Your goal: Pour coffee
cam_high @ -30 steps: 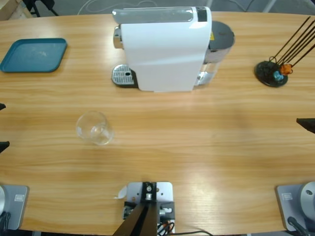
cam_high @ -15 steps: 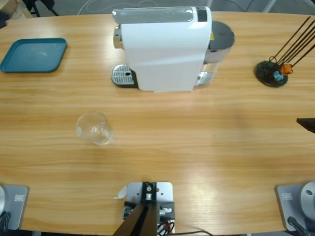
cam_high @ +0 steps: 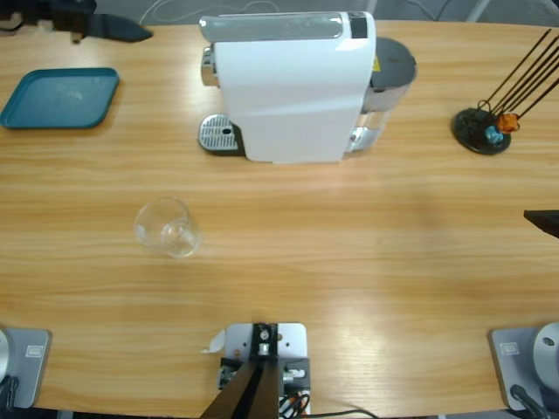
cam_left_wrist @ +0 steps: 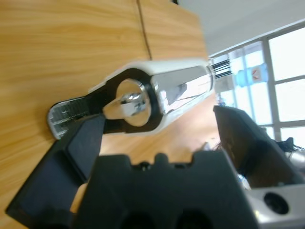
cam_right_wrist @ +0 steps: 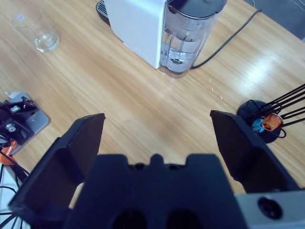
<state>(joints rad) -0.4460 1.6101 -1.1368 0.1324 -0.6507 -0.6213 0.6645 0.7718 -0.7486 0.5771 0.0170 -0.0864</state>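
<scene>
Since the earlier frame the left pincer, jaws spread and empty, has swung to the upper left by the coffee machine; the right pincer likewise gapes; the glass, light, slippery, breakable, stands mid-tabletop, best gripped across its wall.

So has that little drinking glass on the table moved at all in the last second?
No. The glass sits in the same spot on the table, equally far in front of the white coffee machine. Neither gripper is near it.
</scene>
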